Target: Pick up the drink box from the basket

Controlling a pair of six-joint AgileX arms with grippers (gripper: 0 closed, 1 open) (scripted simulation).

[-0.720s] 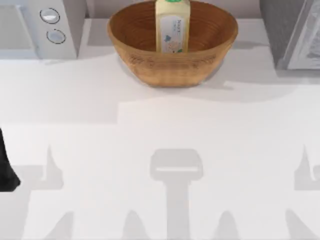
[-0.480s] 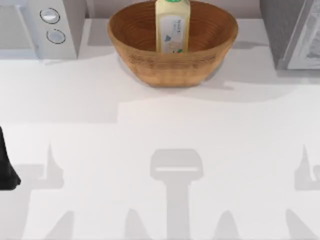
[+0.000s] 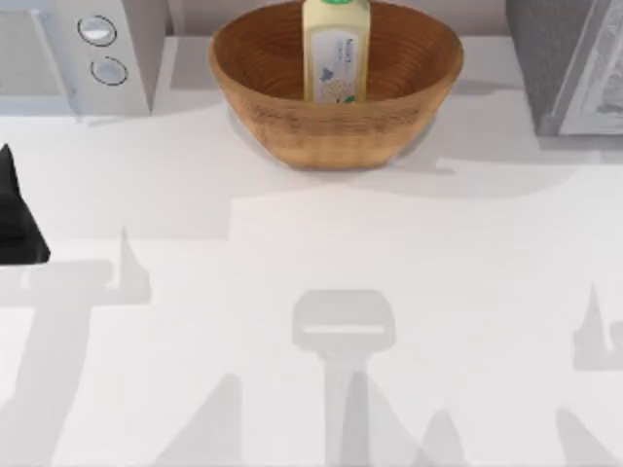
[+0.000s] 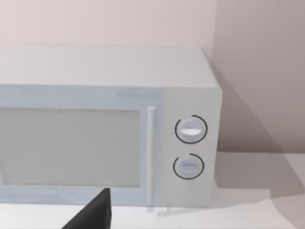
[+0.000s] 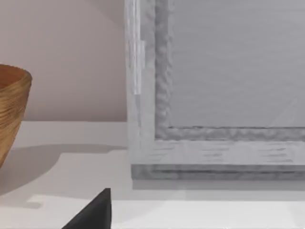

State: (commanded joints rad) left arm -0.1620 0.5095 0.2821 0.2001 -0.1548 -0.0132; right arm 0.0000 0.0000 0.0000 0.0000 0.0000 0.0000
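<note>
Since the earlier top view your left gripper (image 3: 18,219) has climbed along the table's left edge, from low beside the edge to a spot nearer the microwave (image 3: 83,53), and its shadow on the white table (image 3: 311,263) has shifted with it. You see just a dark wedge of it at that edge, so you cannot tell whether its fingers are parted or closed. In the left wrist view a black fingertip (image 4: 93,214) pokes up in front of the microwave (image 4: 107,126), whose door, handle and two round dials face the camera.

The drink box (image 3: 336,49) has not moved. It stands upright inside the basket (image 3: 336,126), pale yellow with a green top and a white front label, toward the back of the bowl and touching nothing but the basket. The basket sits at the far middle of the table, between the microwave on the left and a grey, framed appliance (image 3: 569,63) on the right, well apart from your left gripper.

Your right arm is parked; its wrist view gives you one black fingertip (image 5: 93,214) over the table, the grey appliance (image 5: 214,90) straight ahead, and the ribbed brown rim of the basket (image 5: 10,112) off to one side. You cannot tell how that gripper's fingers stand either
</note>
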